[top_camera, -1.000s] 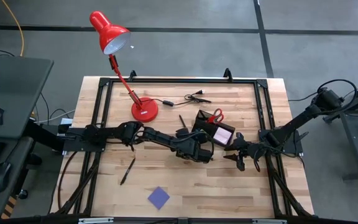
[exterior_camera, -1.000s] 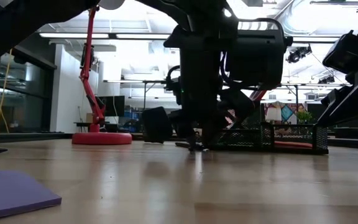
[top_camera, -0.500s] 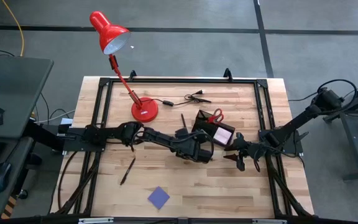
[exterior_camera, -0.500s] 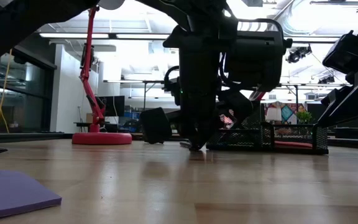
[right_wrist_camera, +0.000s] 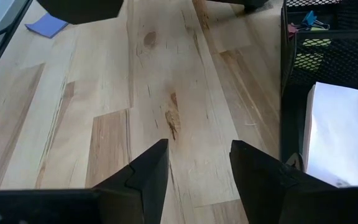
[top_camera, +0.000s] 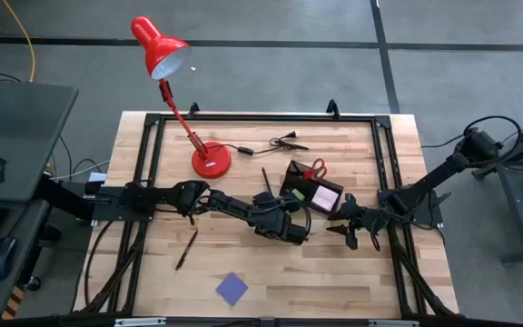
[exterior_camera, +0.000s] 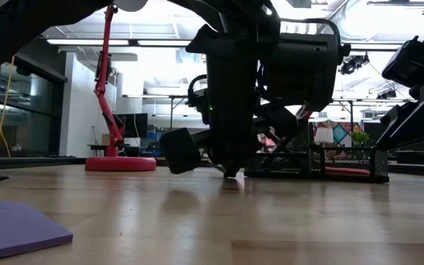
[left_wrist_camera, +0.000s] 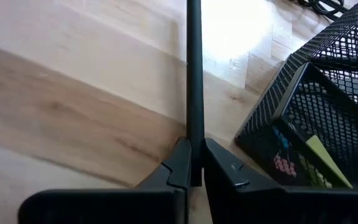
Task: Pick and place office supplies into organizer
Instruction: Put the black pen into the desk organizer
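Wooden table (top_camera: pixel 271 263), seen from above. Lying directly on it: red desk lamp (top_camera: pixel 211 162) with its base at far left; black cable with plug (top_camera: pixel 275 142) to the right of the base; black mesh organizer (top_camera: pixel 312 191) right of centre; loose pen (top_camera: pixel 187 247) at left; blue-purple note pad (top_camera: pixel 232 289) at near centre.

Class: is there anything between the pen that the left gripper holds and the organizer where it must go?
Nothing visible. The left gripper is shut on the pen, and the organizer stands right beside it, with only bare table between them.
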Available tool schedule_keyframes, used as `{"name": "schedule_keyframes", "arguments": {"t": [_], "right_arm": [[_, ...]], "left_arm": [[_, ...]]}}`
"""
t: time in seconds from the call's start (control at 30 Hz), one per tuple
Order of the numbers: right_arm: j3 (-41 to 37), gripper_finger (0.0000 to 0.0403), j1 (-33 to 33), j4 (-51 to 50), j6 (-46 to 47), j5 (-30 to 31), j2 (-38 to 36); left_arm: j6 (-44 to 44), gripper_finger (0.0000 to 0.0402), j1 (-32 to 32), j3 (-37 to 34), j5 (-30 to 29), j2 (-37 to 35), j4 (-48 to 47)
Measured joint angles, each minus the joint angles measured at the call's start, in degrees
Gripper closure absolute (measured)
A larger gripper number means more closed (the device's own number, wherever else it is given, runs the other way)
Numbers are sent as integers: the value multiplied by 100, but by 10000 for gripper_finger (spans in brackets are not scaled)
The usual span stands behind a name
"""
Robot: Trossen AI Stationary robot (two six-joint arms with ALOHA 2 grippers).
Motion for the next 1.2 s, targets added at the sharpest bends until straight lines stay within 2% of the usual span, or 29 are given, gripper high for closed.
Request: {"name": "schedule_keyframes", "arguments": {"t": [0.23, 0.43, 0.6, 0.97, 1.2], "right_arm": [[0, 247, 0, 1, 0, 1, 0], [0, 241, -1, -9, 0, 2, 0], [0, 236, 0, -2, 0, 0, 2], [0, 235, -1, 2, 0, 1, 2], [0, 235, 0, 2, 0, 2, 0]], "left_arm": [[-340, 390, -65, -2, -2, -145, -250], [-451, 388, -142, -2, -217, -529, -230], [-646, 387, -178, 2, -165, -964, -122], [-285, 385, -161, 4, -269, -1622, 1048], [-31, 385, -117, 7, -7, -2069, 2617]]}}
